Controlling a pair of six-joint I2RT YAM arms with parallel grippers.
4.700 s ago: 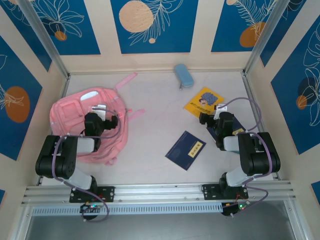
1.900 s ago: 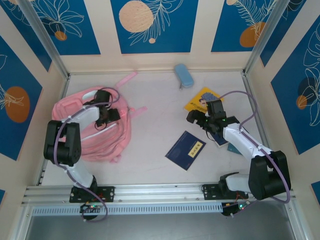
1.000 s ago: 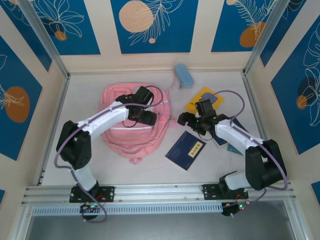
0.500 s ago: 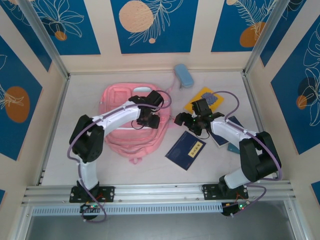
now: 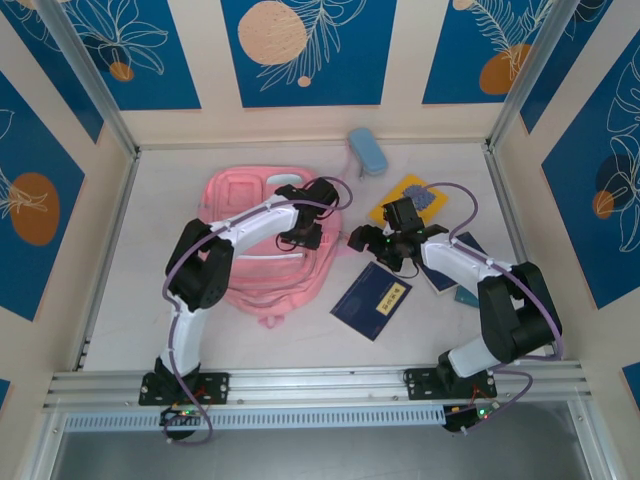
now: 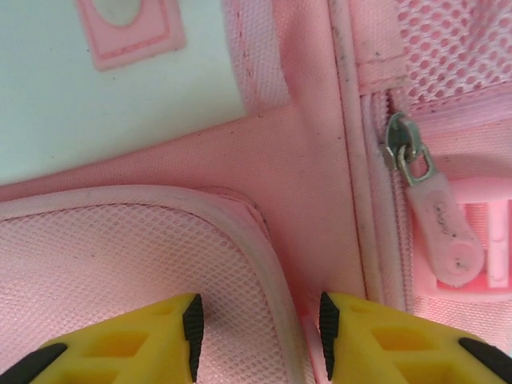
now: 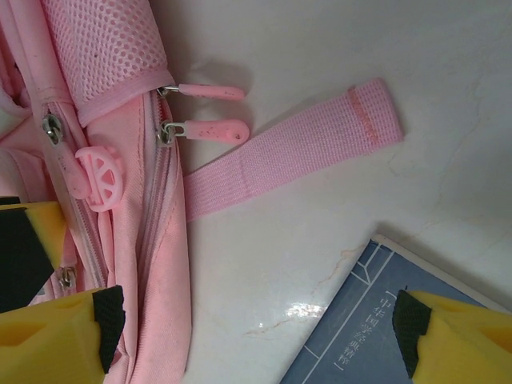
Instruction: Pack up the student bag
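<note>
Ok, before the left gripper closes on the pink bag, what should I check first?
1. The left gripper straddles the student bag at its piped seam: ok.
2. Fabric pinched: not ok, the fingers stand apart, gaps showing.
3. The zipper pull lies outside those fingers: ok.
4. The right gripper open, holding nothing: ok.
5. The navy book lies off the bag: ok.
6. Main compartment unzipped: cannot tell.

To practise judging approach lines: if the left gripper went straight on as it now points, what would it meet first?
The student bag: the left gripper points straight at its pink fabric, which looks very close.
</note>
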